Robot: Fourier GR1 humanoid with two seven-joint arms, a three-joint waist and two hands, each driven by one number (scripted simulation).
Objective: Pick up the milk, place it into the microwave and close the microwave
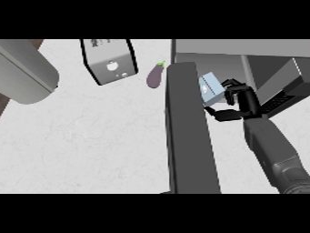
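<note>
White speckled surface fills most of the view. Microwave sits at the upper right, cavity open; its dark door is swung wide and runs as a long slab from the cavity toward the view's lower edge. Grey rounded object at upper left, partly cut off by the frame, can't identify it. Toaster-like silver and black appliance at top centre. Right forearm comes in from the lower right, angled up and left toward the microwave opening, just right of the door. Right robot hand is at the cavity mouth, fingers and thumb curled round the milk, so grasping it. Milk is a small pale blue carton, tilted, long axis running roughly upper left to lower right; which end is the top I can't tell. It sits on the left side of the robot hand, between the hand and the door's inner face, at the front of the opening. Small purple eggplant lies on the surface just left of the door's top end. Left robot hand not visible.
</note>
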